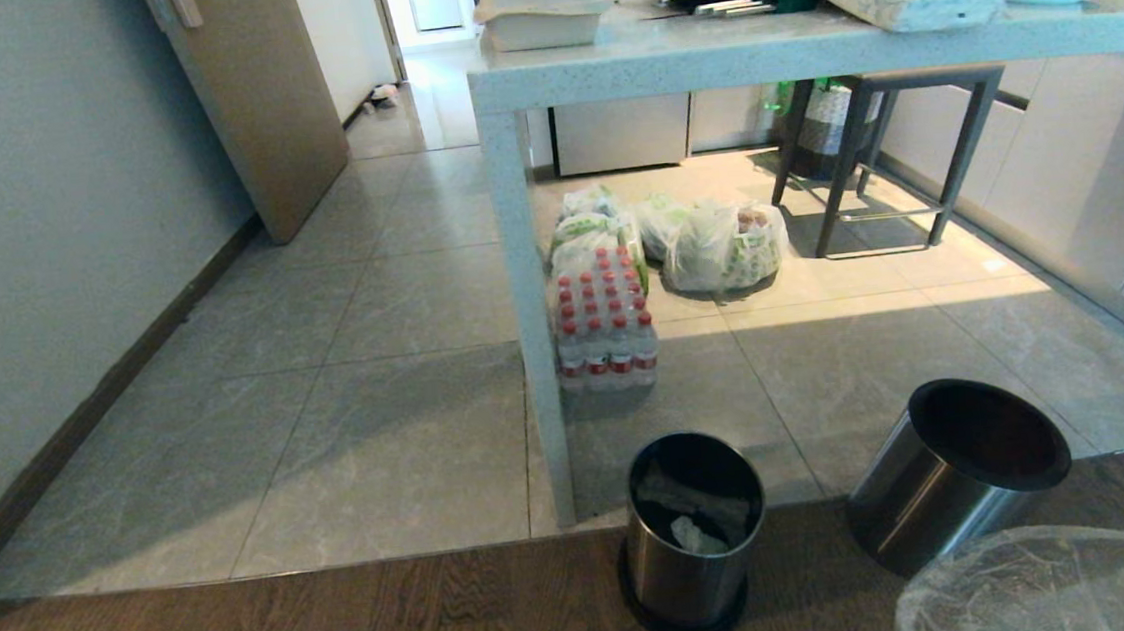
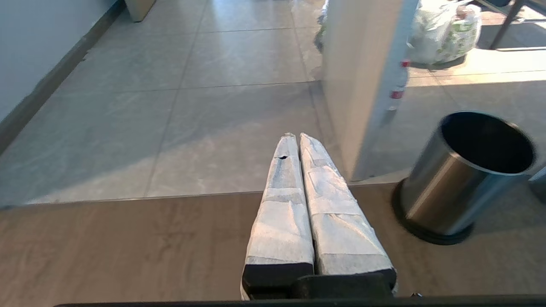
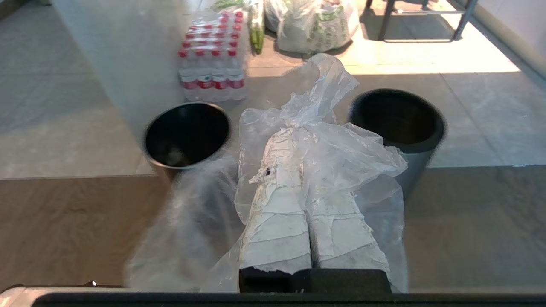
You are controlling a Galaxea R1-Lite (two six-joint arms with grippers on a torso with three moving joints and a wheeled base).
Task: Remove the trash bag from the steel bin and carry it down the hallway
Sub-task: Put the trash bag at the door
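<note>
The trash bag [image 3: 341, 157], clear and crinkly, is bunched over my right gripper [image 3: 294, 135], which is shut on it and holds it above the wooden floor. In the head view the trash bag [image 1: 1055, 583] fills the near right corner. The steel bin [image 1: 695, 536], small with a black foot ring, stands upright by the table leg with crumpled scraps inside; it also shows as the steel bin [image 3: 187, 134] and the steel bin [image 2: 465, 175]. My left gripper [image 2: 295, 137] is shut and empty, to the left of the bin. The hallway [image 1: 406, 117] opens at the far left.
A wider steel cylinder [image 1: 955, 470] with a broad black rim stands right of the bin. The white table leg [image 1: 534, 338] rises just behind it, with a pack of water bottles [image 1: 603, 322] and white grocery bags [image 1: 717, 243] beyond. A wooden door [image 1: 254, 99] flanks the hallway.
</note>
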